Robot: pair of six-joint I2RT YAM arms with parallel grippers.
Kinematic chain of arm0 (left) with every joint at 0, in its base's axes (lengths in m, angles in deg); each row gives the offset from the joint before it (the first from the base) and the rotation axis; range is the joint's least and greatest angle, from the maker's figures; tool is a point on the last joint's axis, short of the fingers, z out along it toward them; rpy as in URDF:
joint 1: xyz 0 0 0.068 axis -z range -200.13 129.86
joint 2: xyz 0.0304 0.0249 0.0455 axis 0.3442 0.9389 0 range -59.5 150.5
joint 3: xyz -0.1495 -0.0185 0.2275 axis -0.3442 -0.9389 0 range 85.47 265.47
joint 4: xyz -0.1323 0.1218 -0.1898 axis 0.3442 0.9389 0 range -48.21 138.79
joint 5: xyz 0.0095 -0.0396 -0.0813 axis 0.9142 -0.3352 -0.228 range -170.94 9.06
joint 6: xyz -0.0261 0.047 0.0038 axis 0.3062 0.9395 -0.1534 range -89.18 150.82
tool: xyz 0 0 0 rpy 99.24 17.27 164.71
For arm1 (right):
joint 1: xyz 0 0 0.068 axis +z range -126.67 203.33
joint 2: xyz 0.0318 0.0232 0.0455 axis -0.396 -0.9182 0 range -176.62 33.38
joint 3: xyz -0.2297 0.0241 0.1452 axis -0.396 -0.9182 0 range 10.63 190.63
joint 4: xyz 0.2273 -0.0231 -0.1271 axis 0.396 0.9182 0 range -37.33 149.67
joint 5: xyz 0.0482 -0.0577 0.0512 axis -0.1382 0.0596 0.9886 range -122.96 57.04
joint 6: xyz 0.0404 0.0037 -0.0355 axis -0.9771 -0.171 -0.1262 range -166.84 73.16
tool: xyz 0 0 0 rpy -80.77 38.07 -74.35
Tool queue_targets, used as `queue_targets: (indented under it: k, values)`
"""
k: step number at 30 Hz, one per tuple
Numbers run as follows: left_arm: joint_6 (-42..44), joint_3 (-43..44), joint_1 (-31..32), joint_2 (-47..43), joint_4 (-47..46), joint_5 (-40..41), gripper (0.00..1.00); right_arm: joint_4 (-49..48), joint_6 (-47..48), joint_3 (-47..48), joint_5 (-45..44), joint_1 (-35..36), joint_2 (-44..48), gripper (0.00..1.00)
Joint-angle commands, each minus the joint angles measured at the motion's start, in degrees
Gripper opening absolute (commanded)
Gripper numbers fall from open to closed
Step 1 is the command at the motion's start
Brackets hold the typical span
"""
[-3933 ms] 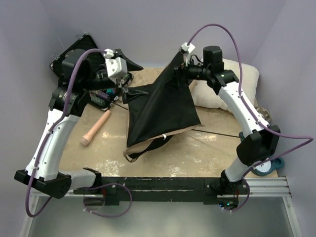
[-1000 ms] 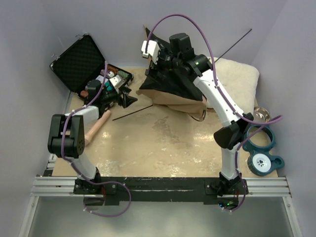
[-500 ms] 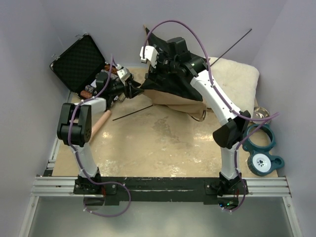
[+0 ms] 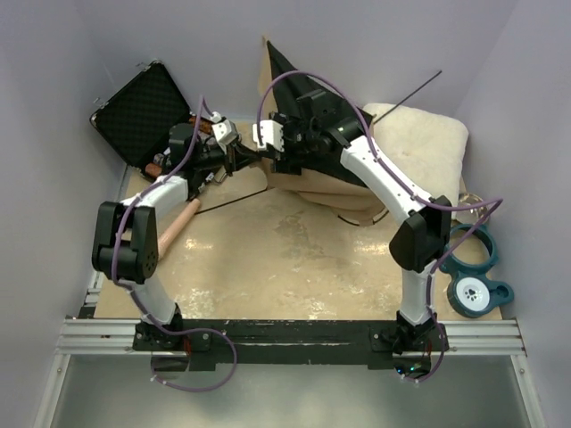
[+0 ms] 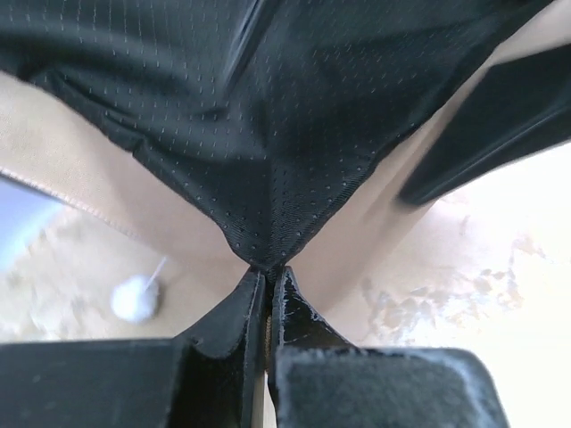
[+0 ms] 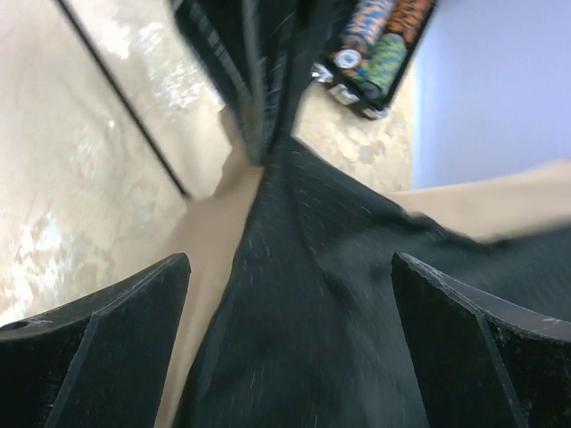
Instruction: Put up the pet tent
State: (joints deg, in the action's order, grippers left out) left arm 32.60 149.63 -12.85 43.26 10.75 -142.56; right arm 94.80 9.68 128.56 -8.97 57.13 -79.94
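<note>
The pet tent point(image 4: 314, 156) hangs bunched at the back centre, black underside outward with tan fabric point(image 4: 343, 194) below it. My left gripper point(image 4: 243, 159) is shut on a black corner of the tent point(image 5: 268, 241), the fabric pinched at its fingertips point(image 5: 254, 294). The white pompom point(image 5: 134, 299) hangs by a string from the tent. My right gripper point(image 6: 290, 259) stands open with the black underside point(image 6: 303, 321) lying between its wide-apart fingers point(image 6: 107, 339). One thin black pole point(image 4: 234, 200) lies on the mat, and another point(image 4: 415, 89) sticks up to the back right.
An open black case point(image 4: 143, 111) with small items stands at the back left. A white fluffy cushion point(image 4: 424, 134) lies at the back right. Teal ring toys point(image 4: 470, 267) sit at the right edge, and a tan handle-like toy point(image 4: 176, 227) lies left of the mat's middle.
My left gripper reached right to the tent's corner and shut on it. The right arm lowered and shifted left, and the tent's black tip now stands higher against the back wall.
</note>
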Motion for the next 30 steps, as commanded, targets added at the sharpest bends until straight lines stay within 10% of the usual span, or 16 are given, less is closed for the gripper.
queue_targets:
  k: [1, 9, 16, 25, 28, 30]
  values:
    - [12.79, -0.52, 2.55, -9.32, 8.00, -4.12, 0.00, -4.77, 10.28, -2.09, 5.97, 0.21, 5.57, 0.98]
    - [20.36, -2.99, 4.31, -15.48, 13.55, -4.20, 0.00, -6.18, 13.98, -2.43, 11.08, 0.12, 4.77, 0.96]
    - [23.71, -0.80, 4.40, -18.38, 19.53, -3.77, 0.00, -1.44, 17.14, -3.67, 10.90, 0.04, 3.19, 0.52]
    - [27.85, 7.91, 8.53, -17.51, 34.12, -1.92, 0.00, 4.18, 15.12, -1.39, 15.64, 0.30, 0.20, 0.36]
    - [25.38, 8.87, 8.44, -17.77, 34.65, -1.39, 0.00, 4.72, 12.93, -0.95, 17.66, 0.30, -0.32, 0.00]
    - [21.62, 8.53, 7.13, -19.26, 33.35, -1.39, 0.10, 3.93, 10.30, -0.95, 18.20, 0.04, -0.24, 0.00]
